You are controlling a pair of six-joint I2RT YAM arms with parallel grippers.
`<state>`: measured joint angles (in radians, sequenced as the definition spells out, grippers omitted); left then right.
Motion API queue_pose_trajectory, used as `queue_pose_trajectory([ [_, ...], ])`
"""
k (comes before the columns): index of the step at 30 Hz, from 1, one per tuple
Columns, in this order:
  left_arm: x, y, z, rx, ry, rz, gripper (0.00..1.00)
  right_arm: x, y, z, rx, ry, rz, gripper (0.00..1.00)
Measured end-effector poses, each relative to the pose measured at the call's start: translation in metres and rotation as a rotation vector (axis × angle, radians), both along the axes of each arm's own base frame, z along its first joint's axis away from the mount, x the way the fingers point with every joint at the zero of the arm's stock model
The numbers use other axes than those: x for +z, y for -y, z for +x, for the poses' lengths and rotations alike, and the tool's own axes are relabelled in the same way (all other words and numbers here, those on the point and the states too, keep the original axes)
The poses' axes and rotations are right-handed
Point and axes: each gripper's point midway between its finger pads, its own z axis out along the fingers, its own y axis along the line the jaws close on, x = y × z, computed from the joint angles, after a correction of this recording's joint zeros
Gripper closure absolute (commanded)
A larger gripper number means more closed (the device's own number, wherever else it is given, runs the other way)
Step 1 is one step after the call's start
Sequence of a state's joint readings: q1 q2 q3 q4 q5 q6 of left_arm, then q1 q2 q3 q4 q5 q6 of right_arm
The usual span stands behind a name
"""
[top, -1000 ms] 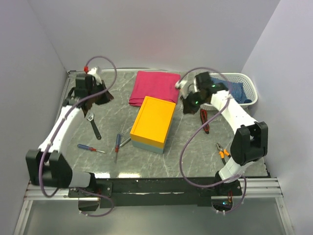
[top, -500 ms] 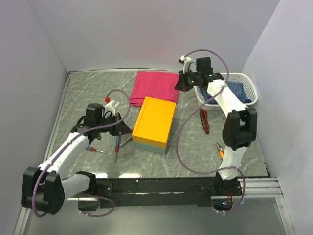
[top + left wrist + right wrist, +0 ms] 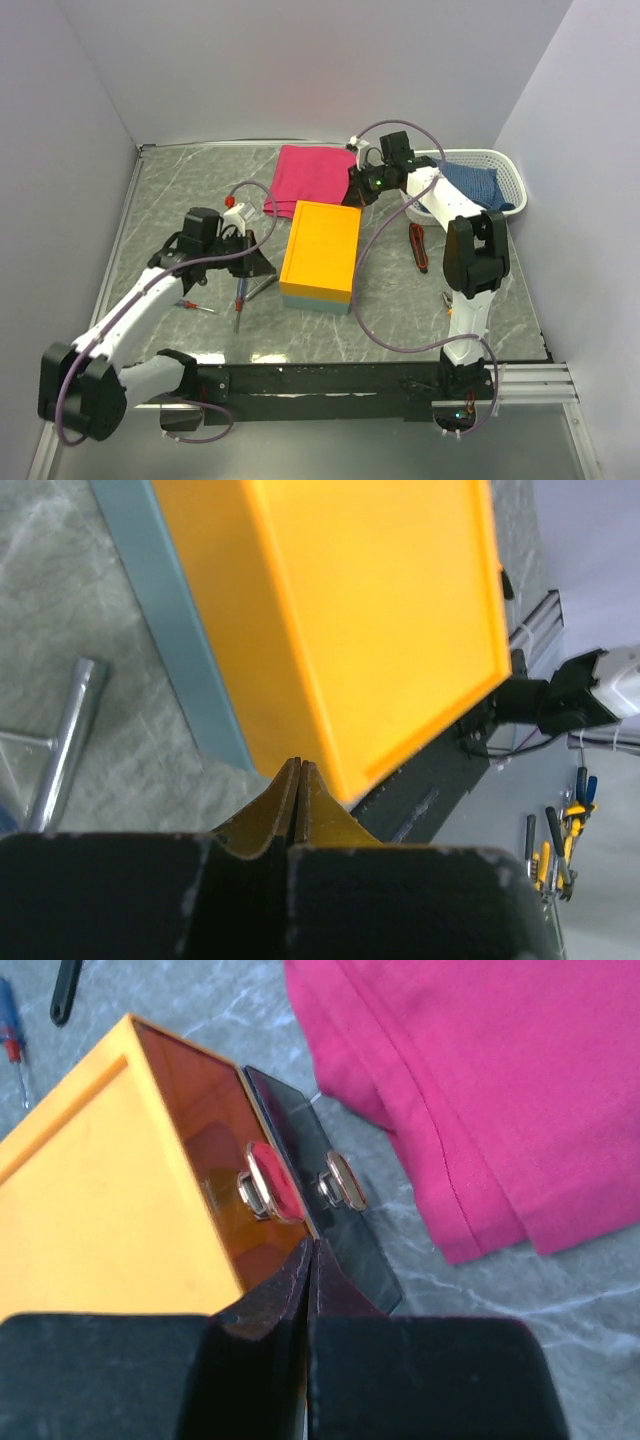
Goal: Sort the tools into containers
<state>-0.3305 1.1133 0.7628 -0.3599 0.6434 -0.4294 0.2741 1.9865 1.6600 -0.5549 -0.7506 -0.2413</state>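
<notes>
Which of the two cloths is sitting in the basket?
The blue cloth: it lies inside the white basket at the far right, while the pink cloth lies folded on the table.

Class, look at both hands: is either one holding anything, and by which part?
Nothing is held. The left hand and right hand are both shut empty, each close to the orange box.
</notes>
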Motion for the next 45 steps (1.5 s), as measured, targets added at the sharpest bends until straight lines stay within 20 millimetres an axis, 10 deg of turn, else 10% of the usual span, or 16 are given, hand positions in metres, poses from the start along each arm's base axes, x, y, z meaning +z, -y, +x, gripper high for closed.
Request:
queue_pose_trajectory([
  [6, 0.028, 0.004, -0.024, -0.083, 0.039, -0.035, 0.99, -0.003, 0.002, -0.006, 0.011, -0.012, 0.017, 1.00],
  [17, 0.001, 0.025, -0.084, -0.261, -0.103, -0.031, 0.99, 0.012, -0.005, -0.006, 0.036, -0.009, 0.046, 1.00],
  [30, -0.015, 0.039, -0.044, -0.184, -0.019, 0.028, 0.99, 0.003, -0.008, -0.010, 0.011, 0.019, 0.023, 1.00],
  [45, -0.049, 0.018, 0.054, -0.011, -0.043, 0.223, 0.99, 0.003, 0.057, -0.040, -0.124, 0.150, -0.172, 1.00],
])
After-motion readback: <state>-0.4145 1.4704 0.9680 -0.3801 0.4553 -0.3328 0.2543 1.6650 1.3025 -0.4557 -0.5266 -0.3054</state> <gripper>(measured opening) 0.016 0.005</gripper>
